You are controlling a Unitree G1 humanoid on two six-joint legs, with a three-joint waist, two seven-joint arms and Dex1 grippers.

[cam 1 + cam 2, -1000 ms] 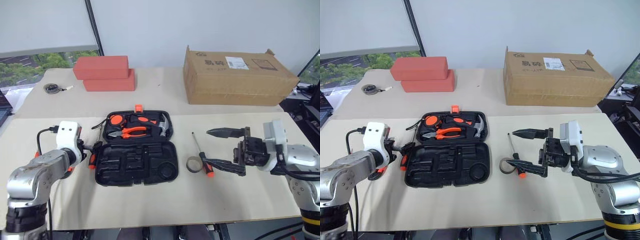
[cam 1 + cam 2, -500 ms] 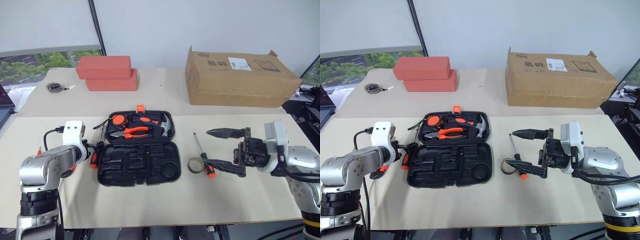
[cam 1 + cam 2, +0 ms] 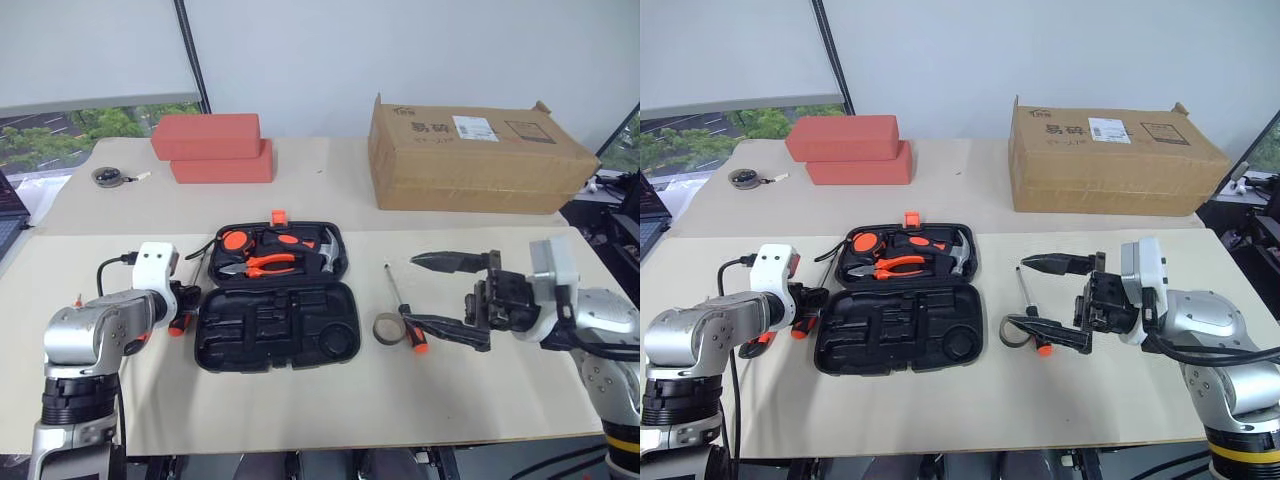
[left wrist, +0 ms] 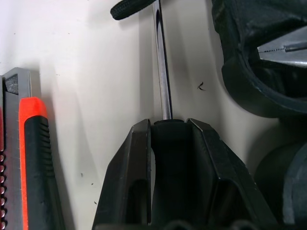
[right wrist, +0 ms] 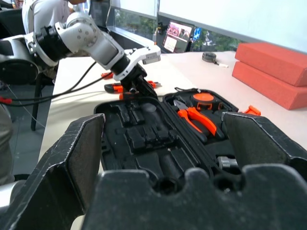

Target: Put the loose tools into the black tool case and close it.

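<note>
Centrally, beige tabletop (image 3: 300,400) carries open black tool case (image 3: 275,325) (window behind); left gripper (image 4: 168,125) pinches screwdriver (image 4: 162,72), right gripper (image 3: 445,295) spread.

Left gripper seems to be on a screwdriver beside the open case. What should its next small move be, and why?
Probably lift: the left gripper has its fingers around the screwdriver handle, which lies on the table beside the black tool case, whose recesses stand open.
</note>
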